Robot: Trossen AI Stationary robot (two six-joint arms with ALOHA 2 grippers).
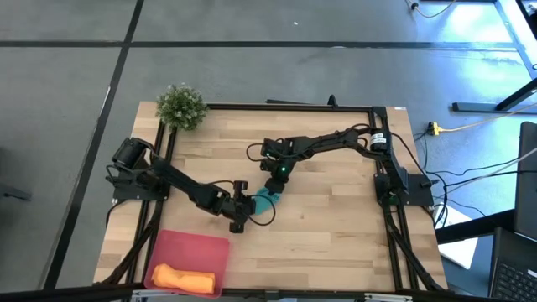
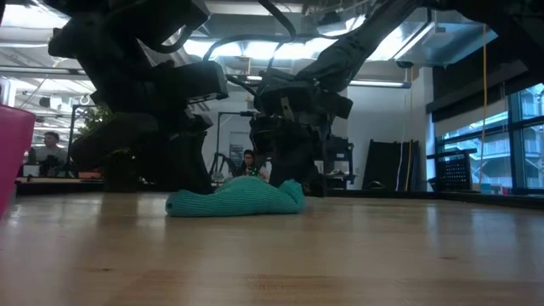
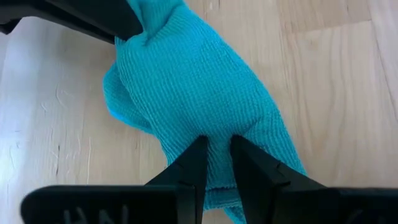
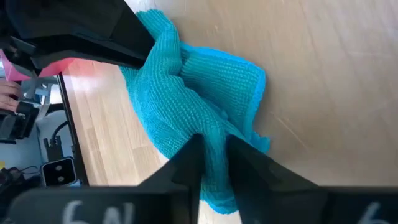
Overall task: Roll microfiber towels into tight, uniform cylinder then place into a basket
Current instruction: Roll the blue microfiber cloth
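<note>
The teal towel (image 1: 264, 202) lies bunched in a loose roll on the wooden table near its middle; it also shows in the low view (image 2: 238, 197). My left gripper (image 1: 243, 213) is at its left end and my right gripper (image 1: 273, 186) at its far end, both shut on it. The orange towel (image 1: 179, 278) lies rolled in the pink basket (image 1: 193, 249) at the near left corner. My left gripper (image 3: 216, 146) pinches a raised fold of the teal cloth (image 3: 217, 127) between its two fingertips, coming slanting down from the table's left. The towel rests on the table, slack. My right gripper (image 4: 212, 146) pinches a bunched ridge of the cloth (image 4: 208, 124) between its two fingertips, several layers, coming from above on the far side. The towel stays on the table under it.
A small green potted plant (image 1: 181, 106) stands at the far left corner. The basket's pink wall (image 2: 13, 153) shows at the low view's left edge. Bare wood lies to the right of the towel. People sit in the room behind the table.
</note>
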